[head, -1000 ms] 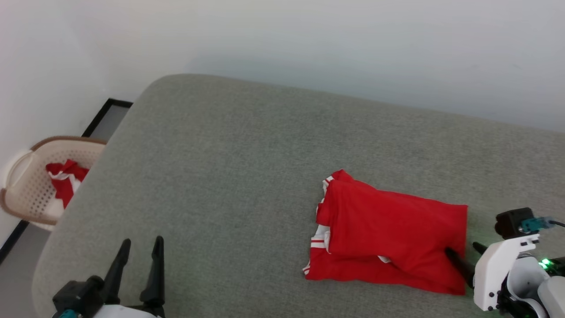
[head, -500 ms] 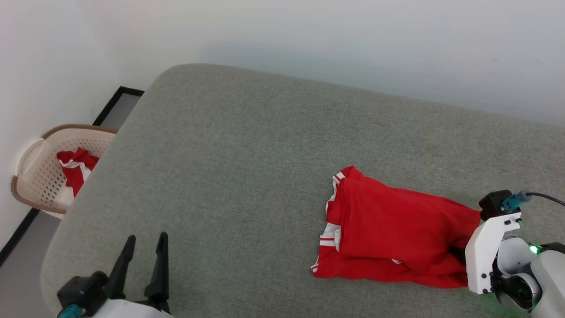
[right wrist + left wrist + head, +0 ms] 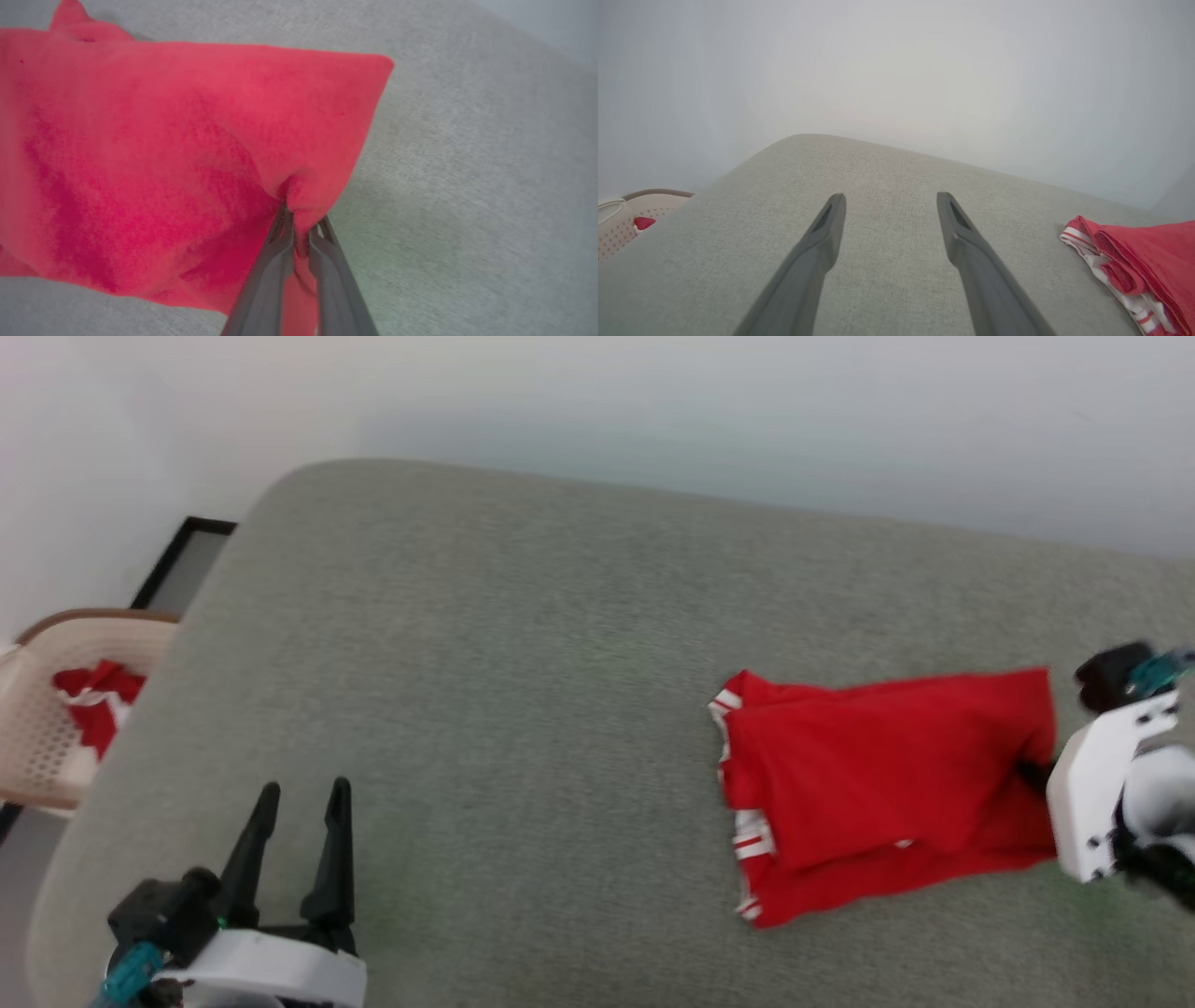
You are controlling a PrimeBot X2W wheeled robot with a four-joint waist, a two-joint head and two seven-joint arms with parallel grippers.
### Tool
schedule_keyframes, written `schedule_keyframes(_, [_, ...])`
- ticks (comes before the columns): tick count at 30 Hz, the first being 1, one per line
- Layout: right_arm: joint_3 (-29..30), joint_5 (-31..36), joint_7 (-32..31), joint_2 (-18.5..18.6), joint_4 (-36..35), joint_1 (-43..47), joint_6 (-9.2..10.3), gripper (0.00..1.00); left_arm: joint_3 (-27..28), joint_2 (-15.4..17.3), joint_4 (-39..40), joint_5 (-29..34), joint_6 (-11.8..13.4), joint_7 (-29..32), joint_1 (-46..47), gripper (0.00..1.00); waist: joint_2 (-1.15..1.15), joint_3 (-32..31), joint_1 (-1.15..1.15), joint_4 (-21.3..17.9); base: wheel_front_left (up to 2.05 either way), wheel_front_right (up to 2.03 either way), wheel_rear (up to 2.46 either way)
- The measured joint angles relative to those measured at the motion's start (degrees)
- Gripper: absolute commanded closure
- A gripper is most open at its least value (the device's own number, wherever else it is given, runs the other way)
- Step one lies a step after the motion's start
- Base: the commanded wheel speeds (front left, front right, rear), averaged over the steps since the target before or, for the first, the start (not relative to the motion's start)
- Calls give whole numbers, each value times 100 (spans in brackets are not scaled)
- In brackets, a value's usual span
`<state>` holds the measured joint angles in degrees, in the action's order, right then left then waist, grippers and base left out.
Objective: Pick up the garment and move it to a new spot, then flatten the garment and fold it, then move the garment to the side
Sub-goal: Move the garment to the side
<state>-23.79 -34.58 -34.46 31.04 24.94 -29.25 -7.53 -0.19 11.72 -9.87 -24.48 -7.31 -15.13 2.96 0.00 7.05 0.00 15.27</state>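
A pale, plain wall (image 3: 653, 401) stood behind a broad grey fabric-covered surface (image 3: 523, 644) with a rounded far-left corner. The garment (image 3: 887, 756) lay on the right part of that surface, folded into a rough rectangle. It was mostly red on top, with white cloth and red-and-white striped trim showing along its left edge and at its near-left corner.

The right gripper (image 3: 302, 219) was at the garment's right edge. Its two dark fingers were pressed together on a pinch of red cloth, which puckered into a small fold at the fingertips. In the head view, which was somewhat blurred, the arm's white wrist housing sat just to the right of the garment.

The left gripper (image 3: 304, 787) was at the near left over bare grey fabric, well apart from the garment. Its fingers were spread, with nothing between them.

Past the surface's left edge stood a beige perforated basket (image 3: 37, 747), lower than the surface and holding a small red-and-white cloth bundle (image 3: 93, 700). A dark strip (image 3: 182, 560) ran along the floor beside it.
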Motion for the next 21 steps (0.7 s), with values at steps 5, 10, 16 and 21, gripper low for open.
schedule_keyframes(5, [136,92,-175,320,-375,-179,1,100,-96,80,65,42,-1,0,218,0,0,119,0,-308,0,0,0])
schedule_keyframes(10, [276,140,-349,597,-651,-315,0,100,-230,194,145,45,-1,0,498,0,0,270,0,-686,0,0,0])
schedule_keyframes(16, [338,244,-431,965,-847,-560,0,100,-426,411,174,19,-1,0,852,0,0,496,0,-1179,0,0,0])
schedule_keyframes(21, [307,300,-247,1354,-772,-846,0,100,-626,531,189,-10,-1,0,1120,0,0,726,0,-1555,0,0,0])
